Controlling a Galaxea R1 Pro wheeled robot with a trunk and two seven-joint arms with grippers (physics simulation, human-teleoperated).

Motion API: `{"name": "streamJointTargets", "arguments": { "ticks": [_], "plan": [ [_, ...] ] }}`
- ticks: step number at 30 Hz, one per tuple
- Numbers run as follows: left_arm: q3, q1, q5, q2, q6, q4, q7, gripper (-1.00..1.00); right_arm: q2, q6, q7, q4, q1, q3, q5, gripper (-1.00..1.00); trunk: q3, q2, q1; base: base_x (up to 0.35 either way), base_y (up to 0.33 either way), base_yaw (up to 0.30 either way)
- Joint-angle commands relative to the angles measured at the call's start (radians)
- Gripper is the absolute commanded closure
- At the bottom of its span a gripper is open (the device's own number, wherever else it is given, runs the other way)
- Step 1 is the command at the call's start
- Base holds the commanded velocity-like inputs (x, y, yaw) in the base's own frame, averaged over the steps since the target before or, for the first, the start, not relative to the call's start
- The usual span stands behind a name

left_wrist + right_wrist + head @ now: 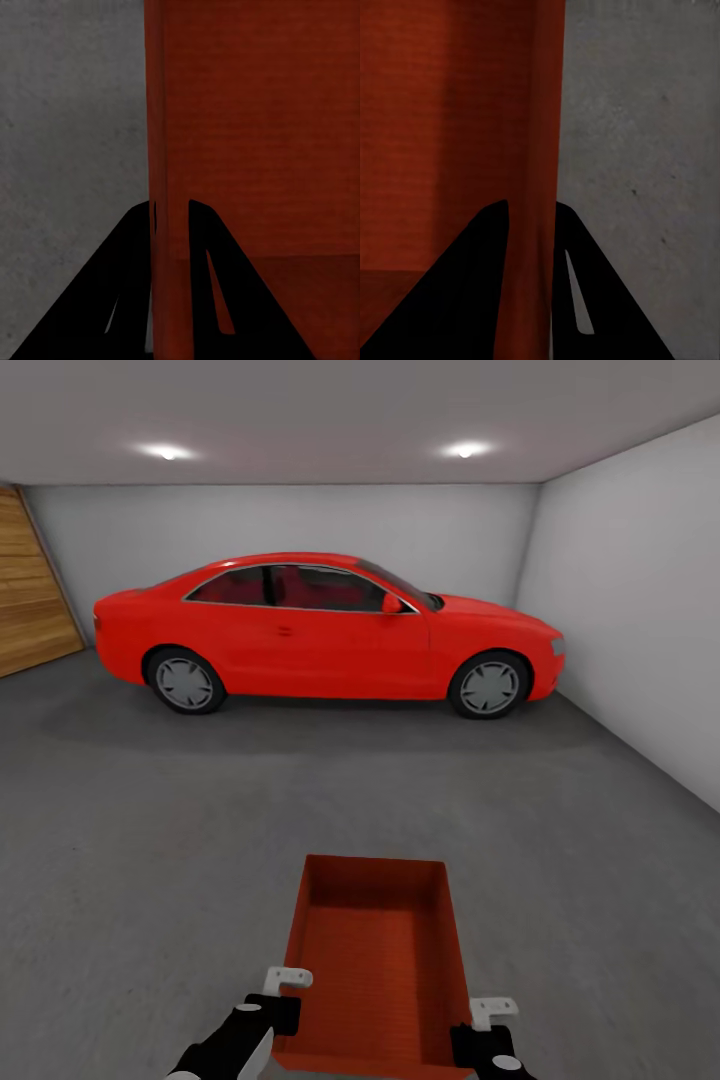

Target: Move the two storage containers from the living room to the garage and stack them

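Head view has the robot in the garage, an orange-red bin out front over the grey concrete floor, red car parked sideways by the far wall. Left claw is pinched on the bin's left side wall, one finger inside and one outside. Right claw grips the right wall the same way.

White walls, grey floor, red car, 2 ceiling lights.
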Motion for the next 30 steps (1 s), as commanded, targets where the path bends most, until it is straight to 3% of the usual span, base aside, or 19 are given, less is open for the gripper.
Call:
{"name": "streamJointTargets", "arguments": {
  "ticks": [1,15,30],
  "plan": [
    [-0.026,0.001,0.007,-0.004,0.005,0.001,0.003,1.00,0.001,-0.006,-0.003,0.000,-0.002,0.000,-0.004,1.00,-0.001,-0.001,0.001,0.323,0.000,0.000],
    [-0.025,0.001,0.006,-0.004,0.005,0.000,0.003,1.00,0.001,-0.005,-0.003,0.000,-0.002,-0.001,-0.004,1.00,-0.001,-0.001,0.001,0.307,0.000,0.000],
    [-0.025,0.001,0.006,-0.004,0.005,0.000,0.003,1.00,-0.001,-0.005,-0.003,0.000,-0.001,-0.001,-0.004,1.00,-0.001,-0.001,0.001,0.012,0.000,0.000]
  ]
}}
